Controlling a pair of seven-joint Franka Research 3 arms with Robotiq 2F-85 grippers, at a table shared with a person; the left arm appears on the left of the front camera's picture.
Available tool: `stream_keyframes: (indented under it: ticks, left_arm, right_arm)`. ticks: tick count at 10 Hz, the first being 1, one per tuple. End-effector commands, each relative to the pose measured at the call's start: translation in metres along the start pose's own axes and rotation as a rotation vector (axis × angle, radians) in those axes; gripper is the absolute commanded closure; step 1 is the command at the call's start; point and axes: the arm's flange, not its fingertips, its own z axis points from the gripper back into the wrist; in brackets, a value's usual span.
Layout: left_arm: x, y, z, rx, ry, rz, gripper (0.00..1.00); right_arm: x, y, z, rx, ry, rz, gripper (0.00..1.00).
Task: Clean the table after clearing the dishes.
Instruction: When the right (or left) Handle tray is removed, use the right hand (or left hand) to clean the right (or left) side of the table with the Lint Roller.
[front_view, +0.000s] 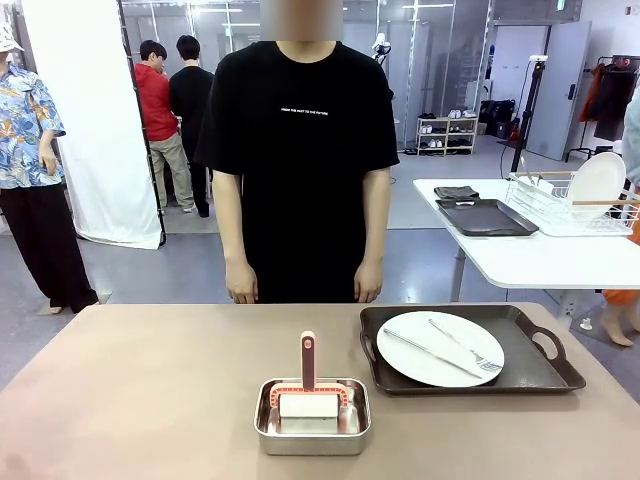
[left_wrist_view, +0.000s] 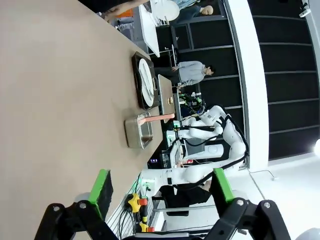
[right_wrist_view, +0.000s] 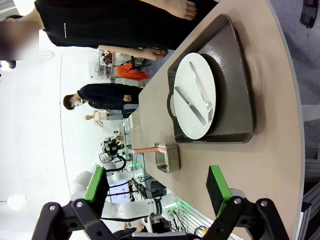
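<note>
The taupe-brown table (front_view: 130, 390) carries a dark handled tray (front_view: 530, 372) at the right, holding the dishes: a round white plate (front_view: 425, 370) with a fork (front_view: 467, 346) and thin silver cutlery laid across it. My left gripper (left_wrist_view: 161, 187) is open over the table's near edge, with the tray and plate (left_wrist_view: 144, 82) far ahead. My right gripper (right_wrist_view: 156, 189) is also open and empty, well short of the plate (right_wrist_view: 192, 107) on its tray (right_wrist_view: 235, 90).
A steel pan (front_view: 312, 442) near the front middle holds a white pad and a pink-handled tool (front_view: 308, 360). A person in black stands at the far edge, hands (front_view: 242, 290) down. A white side table (front_view: 520, 260) bears a wire rack (front_view: 570, 205) and another tray (front_view: 485, 215).
</note>
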Motion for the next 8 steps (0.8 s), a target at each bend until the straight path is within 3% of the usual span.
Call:
stream_keyframes:
  ticks: [1,2,8]
  left_arm:
    - [0.013,-0.012,-0.003,0.006,0.022,-0.041,0.00]
    - [0.000,0.000,0.000,0.000,0.000,0.000,0.00]
    - [0.000,0.000,0.000,0.000,0.000,0.000,0.00]
  right_arm:
    - [-0.002,0.003,0.000,0.002,-0.001,-0.006,0.00]
    - [-0.002,0.003,0.000,0.002,-0.001,-0.006,0.00]
    - [-0.002,0.003,0.000,0.002,-0.001,-0.006,0.00]
